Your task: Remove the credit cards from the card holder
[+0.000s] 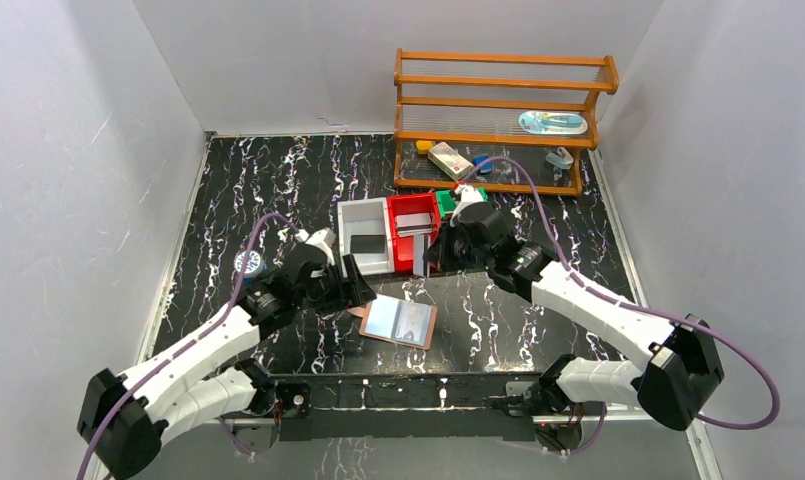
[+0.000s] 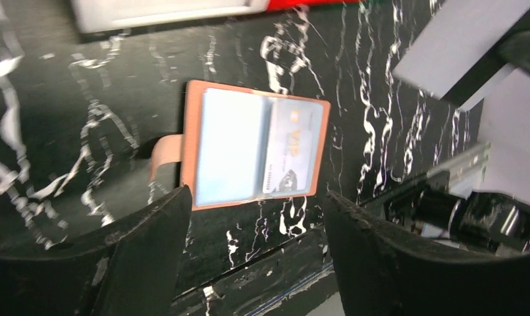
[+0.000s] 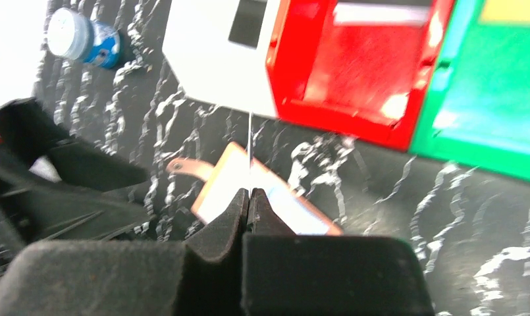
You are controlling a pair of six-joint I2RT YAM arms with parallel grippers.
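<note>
The card holder [image 1: 400,322] lies open on the black marbled table, blue lining up, strap tab to the left. In the left wrist view [image 2: 255,153] one credit card [image 2: 291,148] sits in its right pocket; the left pocket looks empty. My left gripper [image 1: 358,290] hovers open by its left edge, fingers spread wide [image 2: 257,195]. My right gripper [image 1: 436,255] is near the red bin, above the table. In the right wrist view its jaws [image 3: 249,192] are shut on a thin pale credit card [image 3: 250,145], seen edge-on, above the card holder [image 3: 217,185].
A white bin [image 1: 363,235] with a dark item, a red bin [image 1: 398,208] with pale flat pieces and a green bin [image 1: 446,203] stand in a row behind the wallet. A small blue-white jar [image 1: 248,263] sits left. A wooden rack [image 1: 498,120] stands at the back.
</note>
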